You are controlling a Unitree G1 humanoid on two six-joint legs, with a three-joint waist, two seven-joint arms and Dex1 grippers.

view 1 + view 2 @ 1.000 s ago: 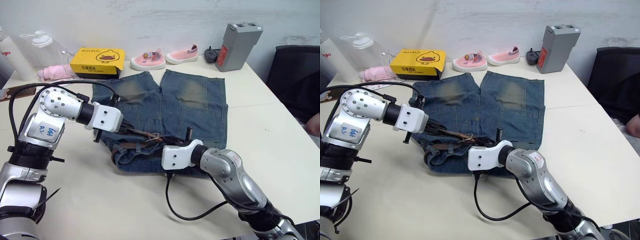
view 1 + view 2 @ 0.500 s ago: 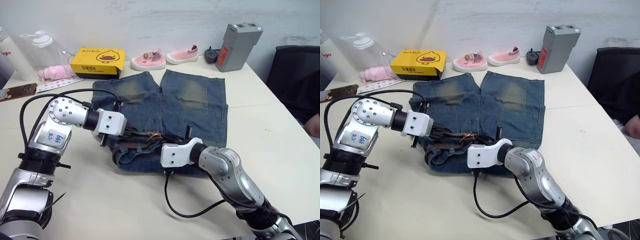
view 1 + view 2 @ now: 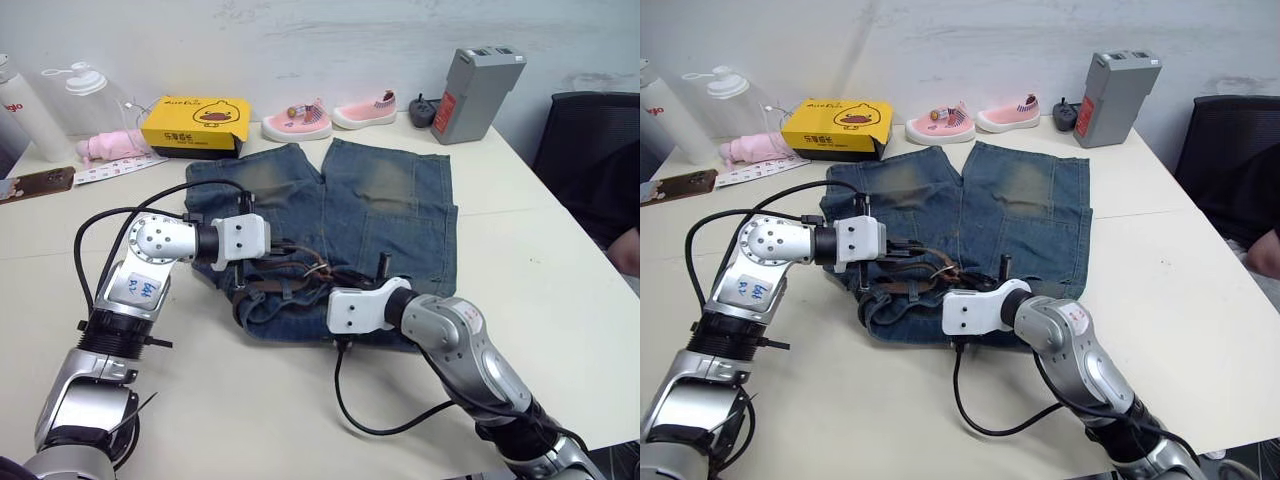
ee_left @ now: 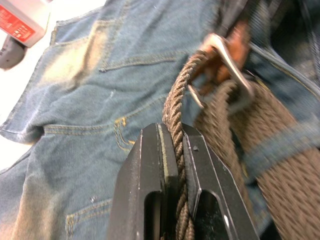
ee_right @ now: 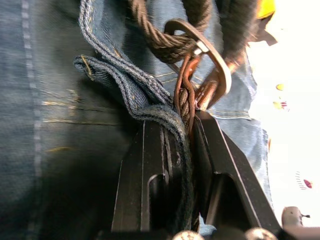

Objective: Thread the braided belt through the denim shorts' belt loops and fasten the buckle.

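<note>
White tabletop (image 3: 250,400); faded blue denim shorts (image 3: 390,200) mid-frame. Left gripper (image 4: 172,150), clamped on dark-brown braided belt (image 4: 175,112), has advanced toward silver buckle (image 4: 225,55); right gripper (image 5: 172,130) pinches waistband denim and strap. Fastening underway.

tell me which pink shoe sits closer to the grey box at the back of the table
The pink shoe lying nearer the grey box; the other pink shoe lies beside the yellow box.
</note>
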